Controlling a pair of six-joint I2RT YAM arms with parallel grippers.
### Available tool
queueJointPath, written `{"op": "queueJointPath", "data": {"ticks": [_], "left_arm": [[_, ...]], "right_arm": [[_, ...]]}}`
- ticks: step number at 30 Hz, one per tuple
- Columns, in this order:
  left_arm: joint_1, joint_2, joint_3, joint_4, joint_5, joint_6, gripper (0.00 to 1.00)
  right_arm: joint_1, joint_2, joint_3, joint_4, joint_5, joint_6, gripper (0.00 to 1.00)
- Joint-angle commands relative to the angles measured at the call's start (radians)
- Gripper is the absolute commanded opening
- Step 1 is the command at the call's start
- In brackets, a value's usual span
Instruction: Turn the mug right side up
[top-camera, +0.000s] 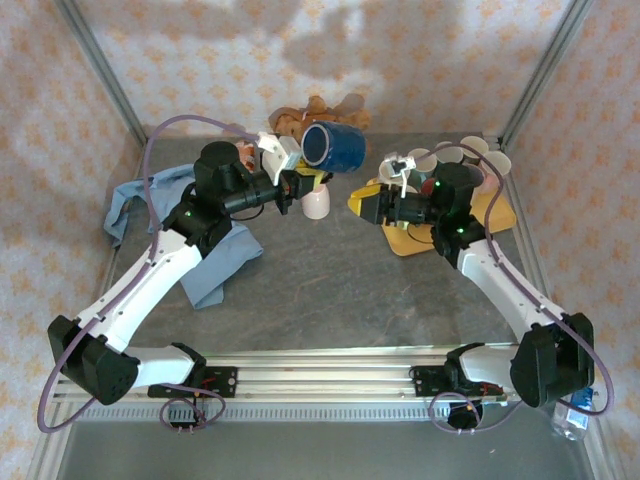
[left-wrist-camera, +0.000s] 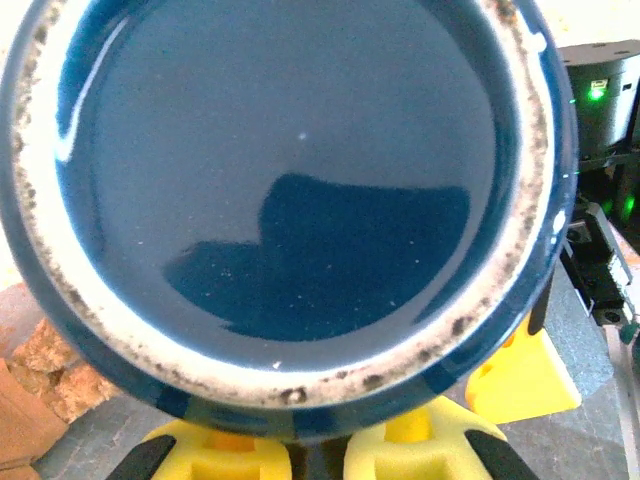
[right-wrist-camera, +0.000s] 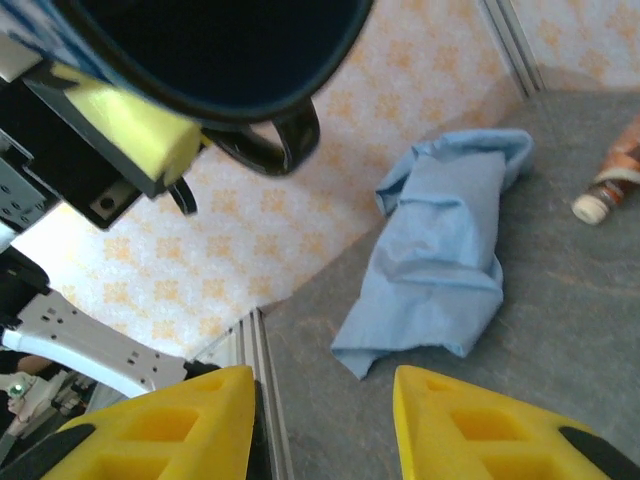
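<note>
Fingers of my left gripper (top-camera: 312, 180) are clenched on the dark blue glazed ceramic mug (top-camera: 333, 147), close by its handle (right-wrist-camera: 272, 140). That mug hangs in the air over the far part of the grey table (top-camera: 320, 290), lying sideways, its mouth turned towards my right gripper (top-camera: 368, 206). My right fingers (right-wrist-camera: 160, 425) stand parted with nothing between them, near the mug but apart from it. A crumpled light blue cloth (top-camera: 150, 205) lies on the table at the left.

Dark blue mug (left-wrist-camera: 290, 200) base up close, speckled pale ring, yellow left hand (left-wrist-camera: 318, 452) pinched beneath it
</note>
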Motion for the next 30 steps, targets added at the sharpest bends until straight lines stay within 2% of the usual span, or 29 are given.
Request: {"op": "queueJointPath", "data": {"ticks": [1, 10, 14, 19, 23, 30], "left_arm": [[0.009, -0.026, 0.060, 0.094, 0.042, -0.060, 0.00], [0.009, -0.028, 0.037, 0.165, 0.078, -0.135, 0.00], [0.010, -0.035, 0.023, 0.188, 0.091, -0.153, 0.00], [0.009, -0.037, 0.031, 0.171, 0.089, -0.142, 0.00], [0.009, -0.035, 0.031, 0.168, 0.087, -0.140, 0.00], [0.009, -0.034, 0.015, 0.234, 0.119, -0.190, 0.00]], "right_arm": [[0.005, 0.018, -0.017, 0.253, 0.018, 0.085, 0.42], [0.033, 0.068, 0.016, 0.284, 0.007, 0.059, 0.43], [0.059, 0.096, 0.028, 0.372, 0.010, 0.104, 0.42], [0.093, 0.115, 0.045, 0.382, 0.014, 0.090, 0.42], [0.096, 0.105, 0.035, 0.491, 0.016, 0.144, 0.42], [0.095, 0.117, 0.051, 0.539, 0.018, 0.171, 0.43]]}}
